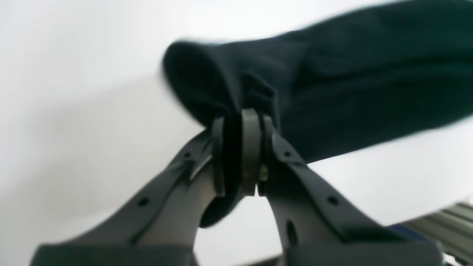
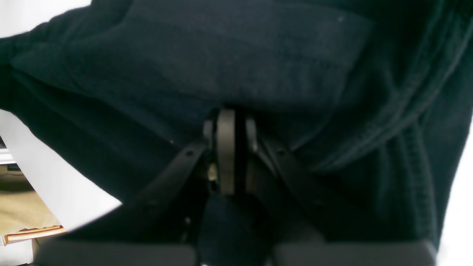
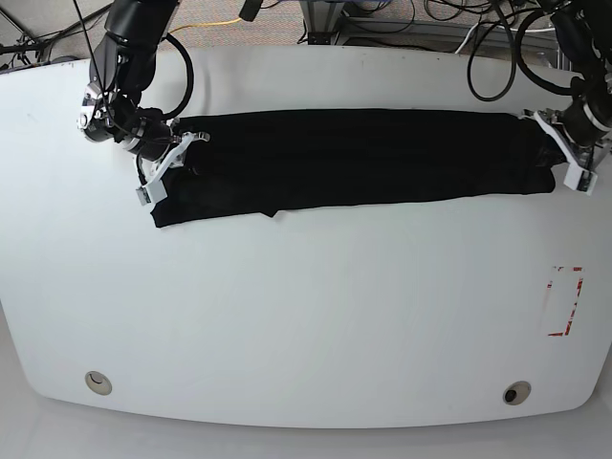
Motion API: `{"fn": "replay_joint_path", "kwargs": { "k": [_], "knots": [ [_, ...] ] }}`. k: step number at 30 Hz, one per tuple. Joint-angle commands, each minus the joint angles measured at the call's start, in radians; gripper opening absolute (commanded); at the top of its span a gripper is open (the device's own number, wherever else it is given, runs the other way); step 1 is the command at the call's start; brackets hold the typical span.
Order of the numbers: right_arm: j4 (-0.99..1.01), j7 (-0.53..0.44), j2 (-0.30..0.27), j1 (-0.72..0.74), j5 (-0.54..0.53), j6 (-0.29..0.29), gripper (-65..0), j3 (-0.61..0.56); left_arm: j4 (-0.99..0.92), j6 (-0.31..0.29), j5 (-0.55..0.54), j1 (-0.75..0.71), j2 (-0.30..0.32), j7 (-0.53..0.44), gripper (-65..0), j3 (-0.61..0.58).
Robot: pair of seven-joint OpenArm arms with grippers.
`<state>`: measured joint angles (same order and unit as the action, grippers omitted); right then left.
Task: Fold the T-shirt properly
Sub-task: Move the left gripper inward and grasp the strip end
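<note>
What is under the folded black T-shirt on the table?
Only the white table shows around the T-shirt. Whatever lies beneath its folded layers is covered and cannot be seen.

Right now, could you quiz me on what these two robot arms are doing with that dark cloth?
1. True or false: the plain black fabric T-shirt lies crumpled in a ball.
2. What does the left end effector clamp?
3. The T-shirt rests on a: A) white table B) wooden floor C) blue tray.

Key: 1. False, it is a long band, and the right end effector pinches its other end. 2. One end of the T-shirt. 3. A.
</note>
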<state>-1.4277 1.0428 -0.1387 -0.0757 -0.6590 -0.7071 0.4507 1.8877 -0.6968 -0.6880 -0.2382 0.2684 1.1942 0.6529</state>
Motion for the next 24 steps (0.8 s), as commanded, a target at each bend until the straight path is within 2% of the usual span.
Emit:
{"fn": "replay_joint_path", "kwargs": {
  "k": [1, 7, 19, 24],
  "knots": [
    [-0.006, 0.034, 0.004, -0.002, 0.044, 0.009, -60.9, -0.002, 0.036, -0.001, -0.016, 0.030, -0.010, -0.017, -62.2, -0.074],
    [-0.006, 0.034, 0.004, -0.014, 0.040, 0.009, -60.9, -0.003, 0.036, -0.001, -0.017, 0.079, -0.099, -0.018, -62.1, -0.230],
    [-0.026, 0.034, 0.024, -0.019, 0.044, 0.009, -60.9, -0.003, 0.031, -0.001, -0.011, 0.148, -0.183, -0.018, -62.1, -0.388],
    [-0.034, 0.034, 0.027, -0.014, 0.037, 0.009, -60.9, -0.003, 0.031, -0.001, 0.078, 0.150, -0.203, -0.018, -62.1, -0.485]
  ]
}}
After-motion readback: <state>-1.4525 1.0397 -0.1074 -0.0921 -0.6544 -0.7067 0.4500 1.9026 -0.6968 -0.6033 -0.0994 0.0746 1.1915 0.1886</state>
